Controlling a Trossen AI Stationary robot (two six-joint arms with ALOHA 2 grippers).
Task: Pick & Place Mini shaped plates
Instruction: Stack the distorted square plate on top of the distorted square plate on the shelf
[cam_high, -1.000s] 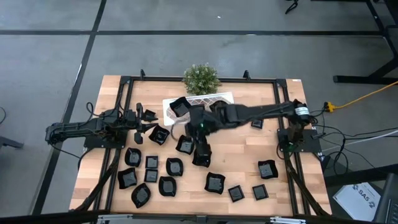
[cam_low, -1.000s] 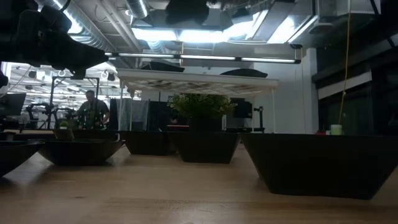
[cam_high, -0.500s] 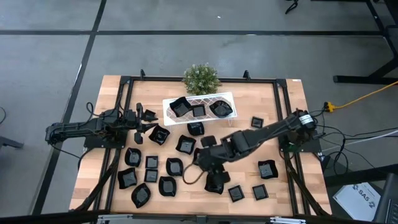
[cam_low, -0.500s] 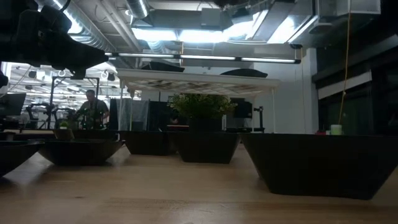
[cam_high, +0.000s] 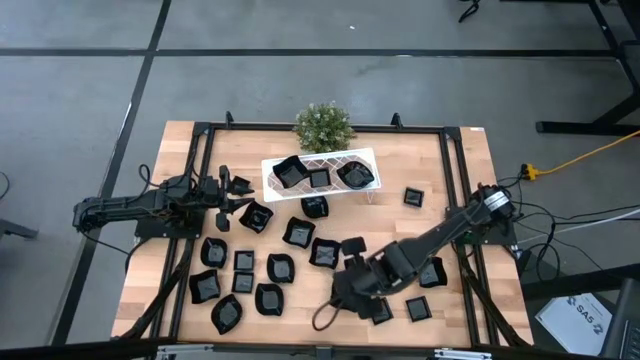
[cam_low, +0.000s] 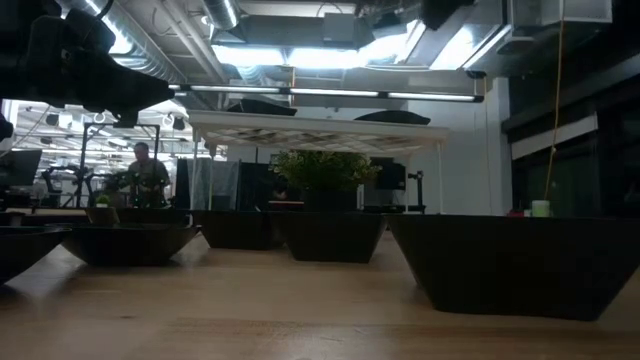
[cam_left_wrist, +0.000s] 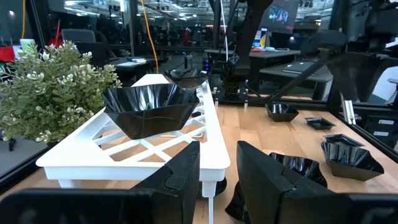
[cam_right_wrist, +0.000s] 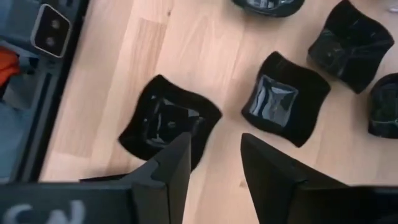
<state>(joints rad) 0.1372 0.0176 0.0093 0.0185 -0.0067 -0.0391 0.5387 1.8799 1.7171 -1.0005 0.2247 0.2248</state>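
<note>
- Three mini shaped plates (cam_high: 290, 172) are sitting on the white rack (cam_high: 368, 156); many more are lying across the table (cam_high: 450, 230).
- The right gripper (cam_right_wrist: 210, 163), fingers apart and empty, is hovering over a wavy plate (cam_right_wrist: 166, 121) near the front edge.
- The left gripper (cam_left_wrist: 217, 163), fingers apart, is waiting beside the rack.

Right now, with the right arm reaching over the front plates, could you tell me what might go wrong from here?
1. The right gripper has open jaws over a wavy-edged plate; one finger overlaps its rim, so closing may tip it rather than grip it.
2. A square plate lies close beside it and could get nudged.
3. The white rack already holds three plates, so another may knock them.
</note>
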